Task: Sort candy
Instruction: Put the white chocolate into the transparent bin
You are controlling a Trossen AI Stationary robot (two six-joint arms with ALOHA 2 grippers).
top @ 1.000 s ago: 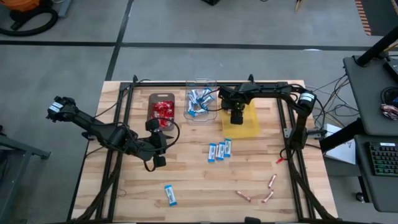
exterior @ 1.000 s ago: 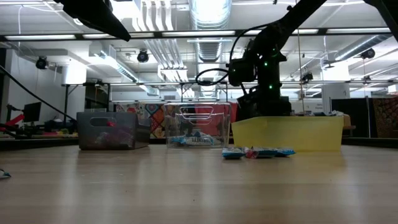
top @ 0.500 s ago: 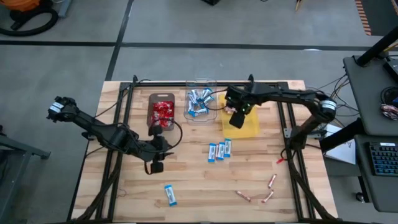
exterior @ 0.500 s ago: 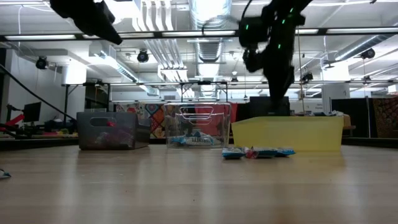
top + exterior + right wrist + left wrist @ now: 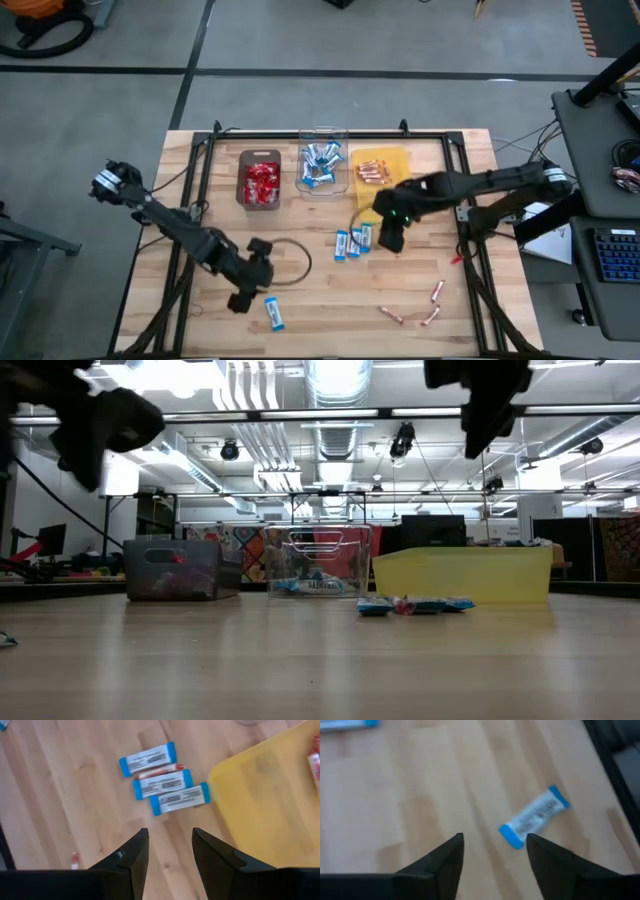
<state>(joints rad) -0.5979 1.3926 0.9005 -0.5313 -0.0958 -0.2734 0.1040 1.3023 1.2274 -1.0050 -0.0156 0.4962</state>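
Note:
Candy lies loose on the wooden table. One blue-and-white bar (image 5: pixel 274 313) (image 5: pixel 534 816) lies alone near the front edge. My left gripper (image 5: pixel 241 301) (image 5: pixel 492 842) hangs open just beside and above it. Three blue-and-white bars (image 5: pixel 354 241) (image 5: pixel 162 783) lie side by side mid-table, with a pinkish stick (image 5: pixel 161 770) among them. My right gripper (image 5: pixel 389 242) (image 5: pixel 170 837) hovers open over their right side, with nothing between its fingers. Three pinkish-copper sticks (image 5: pixel 430 317) lie at the front right.
At the back stand a dark tray (image 5: pixel 262 182) with red packets, a clear tray (image 5: pixel 322 166) with blue bars, and a yellow tray (image 5: pixel 396 158) (image 5: pixel 280 795) with copper sticks. A black frame (image 5: pixel 205 160) borders the table. A cable loop (image 5: pixel 296 262) trails from the left arm.
My left gripper has swung down and toward the near edge, to the lone blue bar. My right gripper has risen from over the yellow tray and come toward the near edge, to the three bars. Copper sticks now show in the yellow tray.

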